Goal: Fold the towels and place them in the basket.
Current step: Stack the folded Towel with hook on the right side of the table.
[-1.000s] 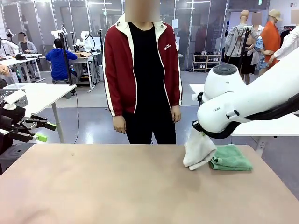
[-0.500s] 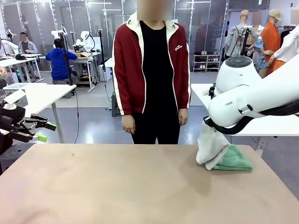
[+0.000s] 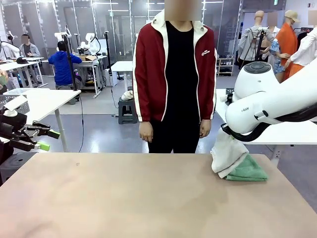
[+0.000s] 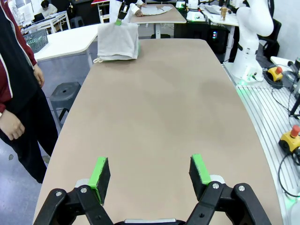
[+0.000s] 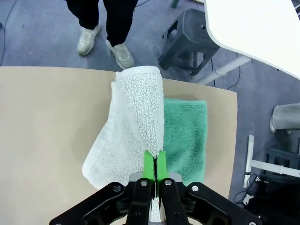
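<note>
Right hand (image 5: pixel 153 165): clenched on the cream-white towel (image 5: pixel 129 133), the green pads pressed together with a fold of cloth pinched between them, as the right wrist view shows.
Cream-white towel: folded over and hanging from the right hand; in the front view (image 3: pixel 227 154) its lower part droops onto the left part of the green towel. It looks doubled, so the fold seems done or close to it, but it is not yet laid flat anywhere.
Mint green towel (image 3: pixel 247 169): lying folded in a neat rectangle on the surface (image 3: pixel 124 198), at the robot's right end, near the far edge; in the right wrist view (image 5: pixel 185 131) it sits just beside and partly under the cream-white one.
Left hand (image 4: pixel 151 175): released, the fingers wide apart with nothing between them, hanging over a bare stretch of the surface, well away from both towels.
Person (image 3: pixel 176 79): standing at the far side, arms down, hands not on anything.
Done so far, as I judge it: the green towel is folded and one towel is in hand, folded or nearly so.
Left to do: finish and set down the cream-white towel, then get both into the basket. I cannot place the basket from these views, so none of the basket step can be counted as done.
</note>
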